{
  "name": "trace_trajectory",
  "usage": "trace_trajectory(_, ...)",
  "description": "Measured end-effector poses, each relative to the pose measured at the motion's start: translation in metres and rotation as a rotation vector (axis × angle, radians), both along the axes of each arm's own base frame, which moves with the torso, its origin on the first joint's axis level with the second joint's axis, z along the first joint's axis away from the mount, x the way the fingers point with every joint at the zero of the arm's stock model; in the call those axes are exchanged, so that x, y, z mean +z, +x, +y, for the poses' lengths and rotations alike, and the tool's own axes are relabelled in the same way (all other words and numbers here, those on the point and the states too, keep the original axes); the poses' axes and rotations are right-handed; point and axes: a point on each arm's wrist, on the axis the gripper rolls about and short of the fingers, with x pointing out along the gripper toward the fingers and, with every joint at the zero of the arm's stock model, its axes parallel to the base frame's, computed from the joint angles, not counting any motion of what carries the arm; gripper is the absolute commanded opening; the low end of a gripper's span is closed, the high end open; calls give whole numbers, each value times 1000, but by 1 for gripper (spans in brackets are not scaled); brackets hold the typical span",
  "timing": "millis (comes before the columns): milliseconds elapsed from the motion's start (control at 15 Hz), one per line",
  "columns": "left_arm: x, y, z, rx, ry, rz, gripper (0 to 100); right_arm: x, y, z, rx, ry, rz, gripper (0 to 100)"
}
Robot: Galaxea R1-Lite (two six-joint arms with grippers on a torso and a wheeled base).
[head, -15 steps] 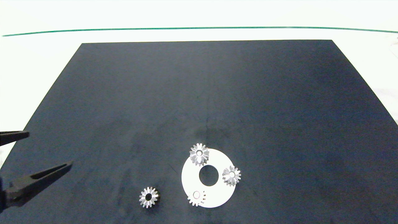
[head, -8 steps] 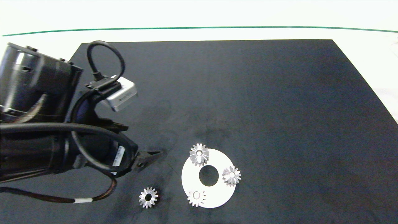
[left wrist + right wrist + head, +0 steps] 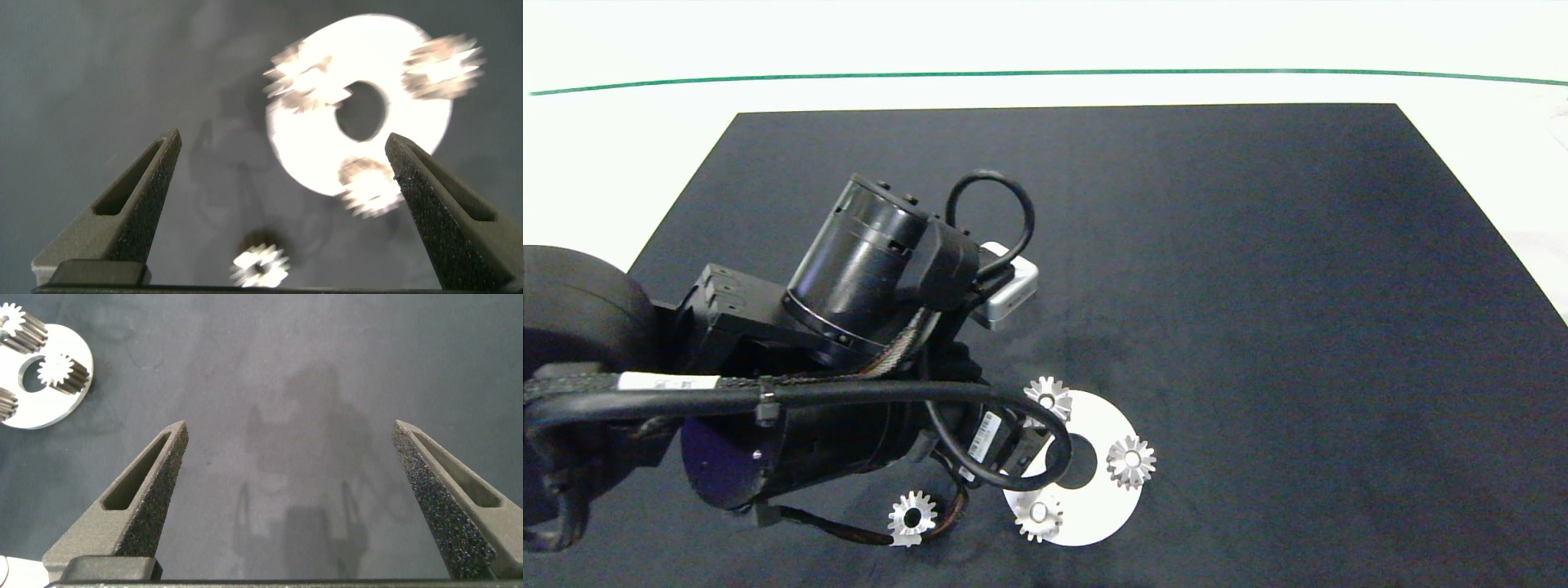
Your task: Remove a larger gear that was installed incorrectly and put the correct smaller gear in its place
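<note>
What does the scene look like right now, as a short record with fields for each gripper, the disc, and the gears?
left gripper: open, over the black mat near the disc
right gripper: open, over bare mat, off to the side of the disc
white disc: flat on the mat, centre hole, three gears on it
loose gear: wide bore, narrow teeth, on the mat beside the disc

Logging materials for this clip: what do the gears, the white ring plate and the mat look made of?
The loose gear and those on the plate look like bare silvery metal, with bright glints on the teeth. The ring plate is flat, smooth and white, possibly metal or plastic. The mat looks matte dark and cloth-like.
</note>
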Motion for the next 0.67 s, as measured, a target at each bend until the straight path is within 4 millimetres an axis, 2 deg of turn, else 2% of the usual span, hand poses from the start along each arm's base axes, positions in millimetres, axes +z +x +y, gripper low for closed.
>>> trace_trajectory(400,-11,10,-40,-46,19,12,100,-1,0,0,-1,1,2,100)
trace_trajectory(667,-21,23,-46,-51,74,8,100,-3,0,0,0,1,7,100)
